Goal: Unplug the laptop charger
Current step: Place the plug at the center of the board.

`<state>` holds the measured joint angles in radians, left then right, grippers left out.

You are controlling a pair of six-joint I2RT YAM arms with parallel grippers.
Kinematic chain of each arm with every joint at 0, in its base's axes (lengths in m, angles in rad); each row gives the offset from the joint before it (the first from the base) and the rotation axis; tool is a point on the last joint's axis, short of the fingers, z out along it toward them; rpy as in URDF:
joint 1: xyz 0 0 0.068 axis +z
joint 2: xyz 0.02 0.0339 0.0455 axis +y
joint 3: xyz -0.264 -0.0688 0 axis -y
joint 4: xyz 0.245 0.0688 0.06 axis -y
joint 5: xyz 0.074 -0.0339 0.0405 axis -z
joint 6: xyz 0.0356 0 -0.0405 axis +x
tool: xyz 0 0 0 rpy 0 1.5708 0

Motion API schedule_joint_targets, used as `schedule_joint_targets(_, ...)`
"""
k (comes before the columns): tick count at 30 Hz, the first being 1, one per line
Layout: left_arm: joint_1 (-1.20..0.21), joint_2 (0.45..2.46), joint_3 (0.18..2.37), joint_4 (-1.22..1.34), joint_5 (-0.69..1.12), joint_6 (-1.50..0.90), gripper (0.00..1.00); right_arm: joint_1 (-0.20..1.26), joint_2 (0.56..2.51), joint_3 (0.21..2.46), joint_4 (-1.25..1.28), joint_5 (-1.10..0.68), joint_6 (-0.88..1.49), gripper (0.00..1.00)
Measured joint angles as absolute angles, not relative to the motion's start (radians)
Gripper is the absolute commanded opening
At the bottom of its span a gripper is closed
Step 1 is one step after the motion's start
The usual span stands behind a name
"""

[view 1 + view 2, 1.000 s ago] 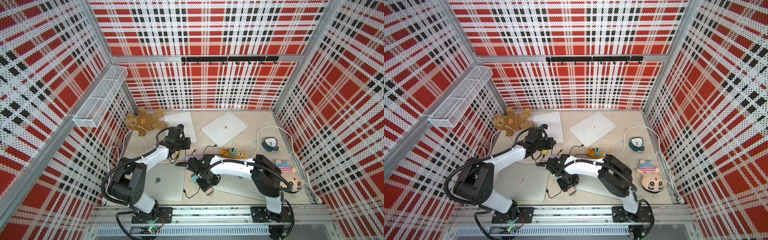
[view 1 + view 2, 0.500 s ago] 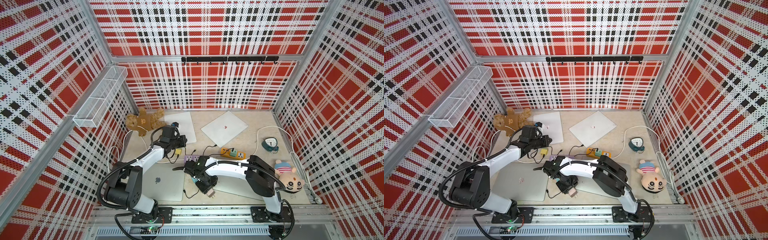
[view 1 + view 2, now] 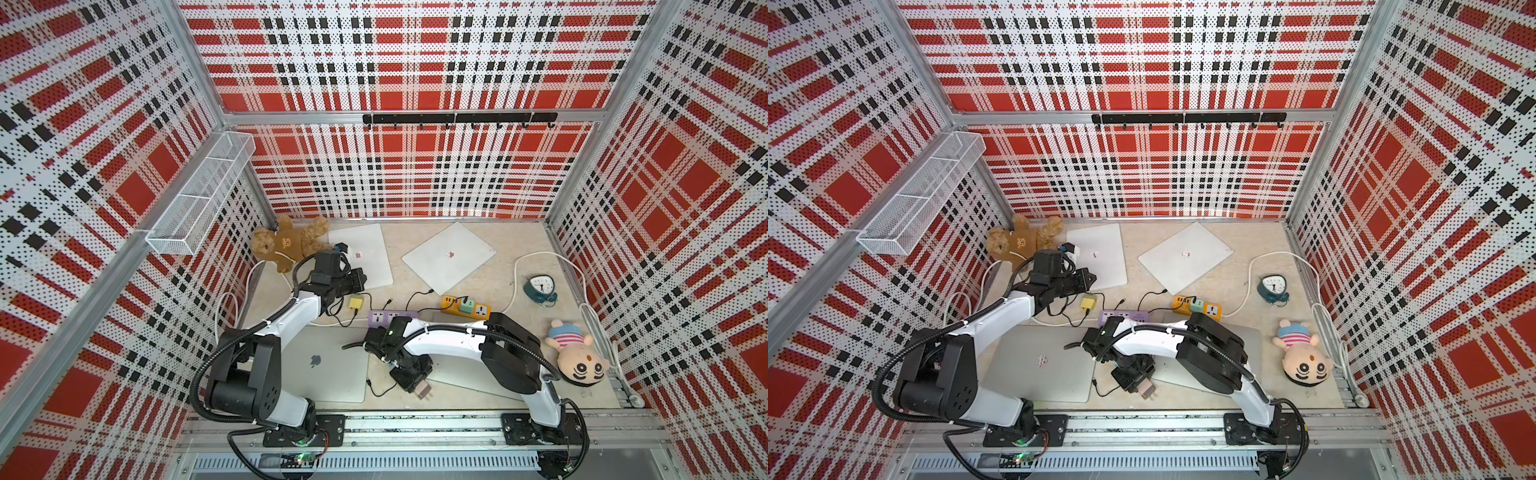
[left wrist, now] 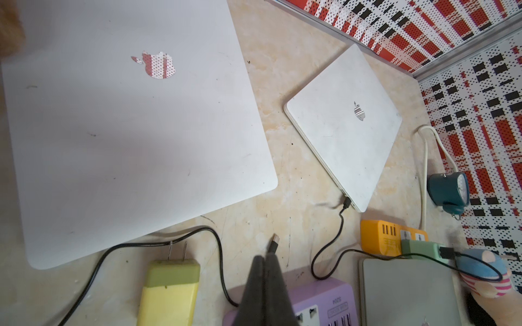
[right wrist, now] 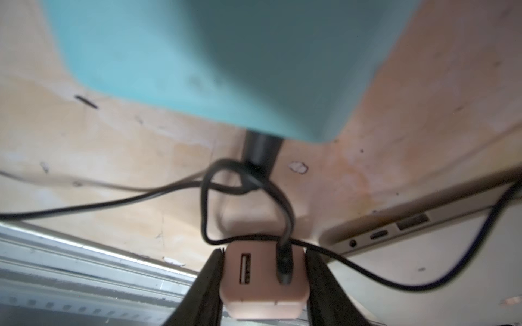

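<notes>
Bright, even light is filling the cell in both top views, falling from above and leaving only faint, soft shadows under the arms on the worktop (image 3: 523,237). The plaid walls (image 3: 104,145) are bowing outward toward the frame edges, as a wide lens bends them. In the left wrist view a broad, soft shadow is lying across the white laptop lid (image 4: 127,127), and the left gripper (image 4: 265,262) is showing dark and blurred. The right wrist view is looking dimmer and warmer. There a teal block (image 5: 214,62) close to the lens is smearing out of focus and the black cable (image 5: 113,202) is blurring. The pink charger (image 5: 262,285) is reading fairly sharp, and the metal rail (image 5: 84,251) is glaring.
</notes>
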<state>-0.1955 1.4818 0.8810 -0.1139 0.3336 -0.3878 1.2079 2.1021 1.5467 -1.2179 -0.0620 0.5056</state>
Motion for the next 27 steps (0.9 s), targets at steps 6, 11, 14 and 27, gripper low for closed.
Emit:
schedule_joint_targets(6,-0.195,1.482,0.881,-0.117,0.337,-0.388,0.00,1.209,2.104,1.579,-1.218,-0.036,0.518,0.54)
schedule_joint_targets(11,-0.195,1.482,0.881,-0.125,0.337,-0.388,0.00,1.209,2.098,1.587,-1.221,-0.009,0.530,0.62)
schedule_joint_targets(14,-0.195,1.482,0.881,-0.129,0.337,-0.388,0.00,1.209,2.090,1.587,-1.227,0.010,0.536,0.63)
schedule_joint_targets(27,-0.229,1.495,0.896,-0.150,0.315,-0.350,0.06,1.105,1.792,1.537,-1.190,0.148,0.619,0.62)
